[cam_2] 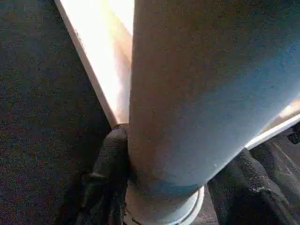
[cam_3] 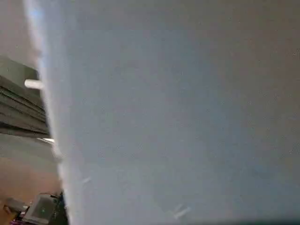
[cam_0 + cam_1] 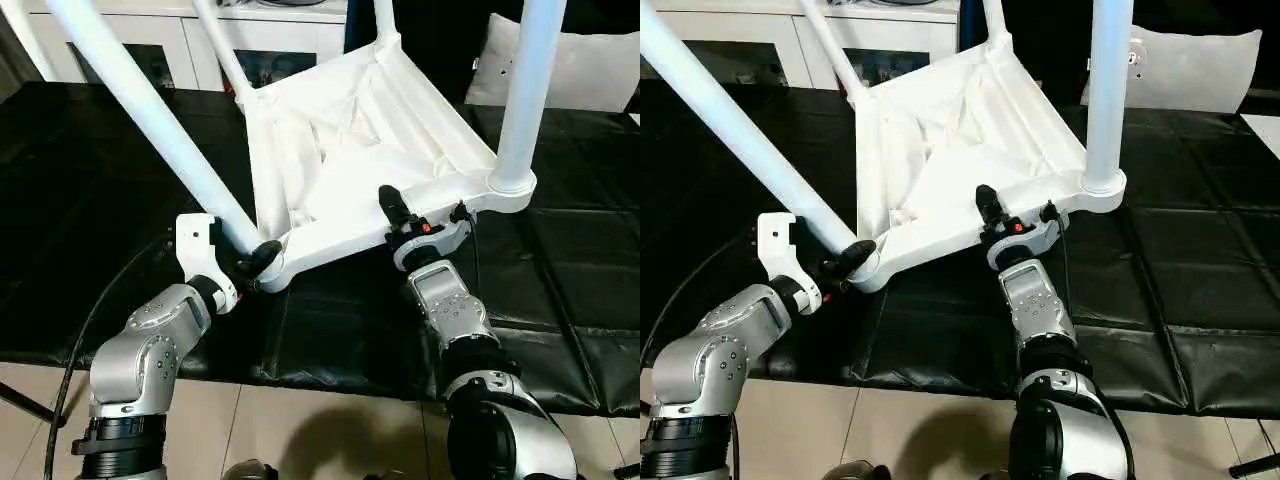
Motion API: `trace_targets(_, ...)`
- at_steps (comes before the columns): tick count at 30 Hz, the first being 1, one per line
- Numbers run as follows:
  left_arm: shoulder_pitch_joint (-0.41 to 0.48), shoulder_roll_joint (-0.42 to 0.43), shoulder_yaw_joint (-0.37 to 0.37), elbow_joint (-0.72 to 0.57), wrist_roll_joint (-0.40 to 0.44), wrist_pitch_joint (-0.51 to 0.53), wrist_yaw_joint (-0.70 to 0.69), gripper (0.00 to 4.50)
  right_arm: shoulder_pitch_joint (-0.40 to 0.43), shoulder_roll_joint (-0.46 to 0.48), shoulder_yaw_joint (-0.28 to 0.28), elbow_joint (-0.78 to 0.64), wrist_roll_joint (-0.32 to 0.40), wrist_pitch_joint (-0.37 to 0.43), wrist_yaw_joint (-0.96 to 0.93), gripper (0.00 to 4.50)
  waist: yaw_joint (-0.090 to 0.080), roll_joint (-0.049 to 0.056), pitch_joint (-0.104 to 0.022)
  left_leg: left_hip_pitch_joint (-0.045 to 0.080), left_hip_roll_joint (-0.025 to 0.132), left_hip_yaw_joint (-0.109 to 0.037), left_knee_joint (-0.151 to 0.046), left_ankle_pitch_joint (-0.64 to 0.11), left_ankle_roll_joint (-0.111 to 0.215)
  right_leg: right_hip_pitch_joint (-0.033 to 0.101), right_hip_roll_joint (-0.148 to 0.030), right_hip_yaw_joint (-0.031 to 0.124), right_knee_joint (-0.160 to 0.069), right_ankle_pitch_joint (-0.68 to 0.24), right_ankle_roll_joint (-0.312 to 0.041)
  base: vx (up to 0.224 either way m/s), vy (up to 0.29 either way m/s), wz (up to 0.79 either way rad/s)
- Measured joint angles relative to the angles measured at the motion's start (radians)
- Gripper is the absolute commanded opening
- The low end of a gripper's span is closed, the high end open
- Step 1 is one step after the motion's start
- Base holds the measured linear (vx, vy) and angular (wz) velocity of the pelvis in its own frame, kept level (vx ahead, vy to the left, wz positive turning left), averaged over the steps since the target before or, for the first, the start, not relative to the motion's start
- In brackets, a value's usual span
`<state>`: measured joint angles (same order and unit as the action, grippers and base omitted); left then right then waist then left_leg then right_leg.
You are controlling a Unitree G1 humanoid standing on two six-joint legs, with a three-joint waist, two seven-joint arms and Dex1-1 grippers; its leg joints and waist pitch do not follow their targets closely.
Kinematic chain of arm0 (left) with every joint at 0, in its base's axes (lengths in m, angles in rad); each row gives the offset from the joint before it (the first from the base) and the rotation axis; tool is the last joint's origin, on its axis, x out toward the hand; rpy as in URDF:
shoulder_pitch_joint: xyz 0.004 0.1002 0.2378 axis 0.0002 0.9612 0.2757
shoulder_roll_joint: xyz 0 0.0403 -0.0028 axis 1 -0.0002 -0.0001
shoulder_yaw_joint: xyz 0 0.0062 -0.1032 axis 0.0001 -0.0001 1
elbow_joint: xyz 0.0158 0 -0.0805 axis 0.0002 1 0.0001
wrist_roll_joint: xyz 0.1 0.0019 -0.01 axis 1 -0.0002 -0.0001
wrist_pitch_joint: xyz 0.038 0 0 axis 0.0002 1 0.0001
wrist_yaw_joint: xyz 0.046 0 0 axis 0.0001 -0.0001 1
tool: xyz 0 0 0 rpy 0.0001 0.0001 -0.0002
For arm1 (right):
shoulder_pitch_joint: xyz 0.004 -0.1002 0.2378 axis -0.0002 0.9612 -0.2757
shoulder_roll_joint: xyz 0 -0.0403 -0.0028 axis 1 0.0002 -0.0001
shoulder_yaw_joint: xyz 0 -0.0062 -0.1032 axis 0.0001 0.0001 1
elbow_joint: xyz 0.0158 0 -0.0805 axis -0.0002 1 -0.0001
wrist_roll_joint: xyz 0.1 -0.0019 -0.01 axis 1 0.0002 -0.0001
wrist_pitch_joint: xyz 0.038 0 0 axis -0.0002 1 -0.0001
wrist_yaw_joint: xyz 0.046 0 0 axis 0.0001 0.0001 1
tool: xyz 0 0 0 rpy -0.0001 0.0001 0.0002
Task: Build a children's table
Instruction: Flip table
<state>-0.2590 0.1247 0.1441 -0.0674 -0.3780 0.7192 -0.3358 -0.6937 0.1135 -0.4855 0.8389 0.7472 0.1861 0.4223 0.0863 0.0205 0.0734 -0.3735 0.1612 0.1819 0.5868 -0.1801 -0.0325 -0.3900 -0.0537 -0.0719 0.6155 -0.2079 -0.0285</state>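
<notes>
left gripper (image 3: pixel 258 258): clamps near leg (image 3: pixel 150 110) at its socket, steadying | right gripper (image 3: pixel 425 222): at the table top's (image 3: pixel 370 130) rim, grip unclear | all legs seated

Obstacles: upturned white table (image 3: pixel 360 150) filling the centre of the frame, tilted; its four legs rising out of the top edge, the left leg (image 3: pixel 150 120) slanting across the upper left, the right leg (image 3: pixel 525 90) upright at upper right. White cabinet (image 3: pixel 170 45) along the top left edge; white cushion (image 3: pixel 590 70) at top right. Free room: black mat (image 3: pixel 80 200) bare at left, bare again at lower right; floor strip along the bottom.
</notes>
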Motion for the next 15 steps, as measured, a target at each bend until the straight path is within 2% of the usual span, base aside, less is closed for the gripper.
trace_targets(7, 0.01, 0.013, -0.007, -0.004, 0.001, -0.013, -0.012, 2.05, 0.001, 0.006, 0.0, -0.002, 0.0, -0.005, 0.006, 2.0, -0.002, 0.0, 0.0, 0.0, 0.0, 0.0, 0.0, 0.0, 0.0, -0.001, 0.0, 0.0, 0.0, 0.0, 0.0, 0.0, 0.0, 0.0)
trace_targets(9, 0.019, 0.024, -0.013, -0.007, 0.001, -0.025, -0.031, 2.61, 0.002, 0.01, 0.001, -0.003, -0.006, -0.013, 0.006, 2.0, -0.004, 0.0, 0.0, -0.001, 0.0, 0.0, 0.0, 0.0, 0.0, -0.002, 0.0, 0.0, 0.0, 0.0, 0.0, 0.0, 0.0, 0.0)
trace_targets(11, 0.047, 0.048, -0.037, -0.03, -0.006, -0.027, -0.086, 2.75, 0.006, 0.01, 0.0, -0.005, -0.01, -0.032, 0.004, 2.0, -0.003, 0.0, 0.0, -0.005, 0.0, 0.001, 0.0, 0.0, 0.0, -0.006, 0.0, 0.0, 0.0, 0.0, 0.0, 0.0, 0.0, 0.0)
trace_targets(13, 0.074, 0.057, -0.054, -0.041, -0.011, -0.032, -0.113, 2.91, 0.014, 0.01, -0.001, -0.022, 0.001, -0.033, 0.004, 1.99, -0.001, -0.001, 0.001, -0.015, 0.0, 0.001, 0.002, 0.001, 0.003, -0.015, 0.0, 0.0, 0.002, 0.001, 0.0, 0.0, 0.0, 0.0)
trace_targets(15, 0.089, 0.07, -0.059, -0.053, -0.011, -0.039, -0.12, 3.01, 0.015, 0.01, -0.002, -0.033, 0.001, -0.033, 0.0, 1.99, -0.001, -0.001, 0.001, -0.016, 0.001, 0.002, 0.002, 0.001, 0.005, -0.017, 0.0, 0.0, 0.004, 0.0, 0.0, 0.0, 0.0, 0.0)
